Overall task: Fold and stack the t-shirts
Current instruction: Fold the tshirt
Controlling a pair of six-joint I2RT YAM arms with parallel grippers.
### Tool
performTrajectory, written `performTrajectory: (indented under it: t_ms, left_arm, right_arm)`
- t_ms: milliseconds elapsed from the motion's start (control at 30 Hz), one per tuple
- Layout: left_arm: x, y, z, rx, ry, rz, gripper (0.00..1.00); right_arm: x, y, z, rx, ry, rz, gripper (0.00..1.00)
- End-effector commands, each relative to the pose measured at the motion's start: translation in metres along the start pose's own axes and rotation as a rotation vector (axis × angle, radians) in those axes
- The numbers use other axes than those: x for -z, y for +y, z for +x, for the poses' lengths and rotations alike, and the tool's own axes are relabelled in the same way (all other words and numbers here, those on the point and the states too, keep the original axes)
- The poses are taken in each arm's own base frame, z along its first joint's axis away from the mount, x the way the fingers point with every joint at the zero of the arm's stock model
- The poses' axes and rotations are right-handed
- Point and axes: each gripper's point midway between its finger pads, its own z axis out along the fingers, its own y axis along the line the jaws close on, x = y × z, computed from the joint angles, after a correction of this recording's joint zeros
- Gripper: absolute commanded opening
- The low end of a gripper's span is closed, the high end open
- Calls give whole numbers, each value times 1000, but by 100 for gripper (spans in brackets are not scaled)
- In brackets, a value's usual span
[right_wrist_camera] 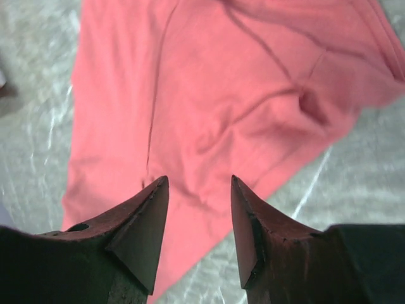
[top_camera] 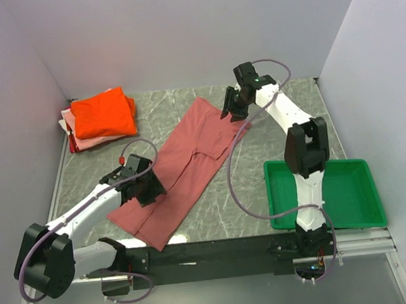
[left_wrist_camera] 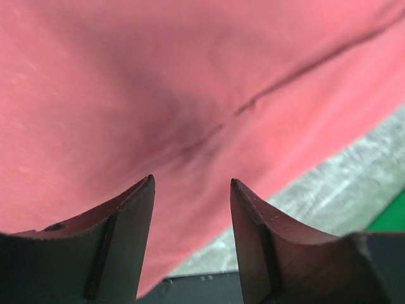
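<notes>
- The orange t-shirt (top_camera: 102,112) is lying folded on top of a pale pink one (top_camera: 69,128) in the far left corner, so a stack is forming there.
- The salmon t-shirt (top_camera: 189,160) is stretching diagonally across the tabletop (top_camera: 272,132) as a long, narrow band. It is seemingly folded in lengthwise, and the crosswise folds and the stacking are looking not yet done.
- The left end effector (top_camera: 143,188) is hovering at the shirt's near end, fingers parted and gripping nothing.
- The right end effector (top_camera: 229,109) is hanging over the far end, likewise parted and empty.
</notes>
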Motion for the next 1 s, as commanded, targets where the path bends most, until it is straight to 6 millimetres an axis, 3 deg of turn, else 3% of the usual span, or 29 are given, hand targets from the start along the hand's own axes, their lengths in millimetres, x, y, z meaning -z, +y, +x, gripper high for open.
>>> performTrajectory:
  t_ms: [0, 67, 200, 400, 667, 800, 900, 967]
  left_arm:
    - [-12, 15, -5, 37, -50, -62, 56]
    - [-15, 9, -7, 37, -60, -25, 56]
    - [-26, 16, -1, 16, -40, -39, 55]
    - [-36, 26, 15, 4, 17, -45, 53]
    - [-38, 10, 59, -5, 172, 43, 51]
    - [-34, -5, 76, -36, 258, 77, 50]
    - [-30, -26, 85, -55, 317, 127, 51]
    - [-24, -53, 95, -80, 372, 225, 51]
  right_arm:
    - [17, 10, 15, 62, -4, -34, 51]
    - [6, 3, 32, 59, 31, -27, 51]
    - [-17, -10, 58, 51, 108, 2, 51]
    - [-45, -29, 71, 41, 177, 73, 51]
    - [-75, -46, 65, 13, 218, 183, 51]
    - [-86, -47, 49, -7, 195, 215, 51]
    - [-94, -54, 42, -34, 201, 223, 50]
    - [-95, -55, 30, -59, 184, 207, 50]
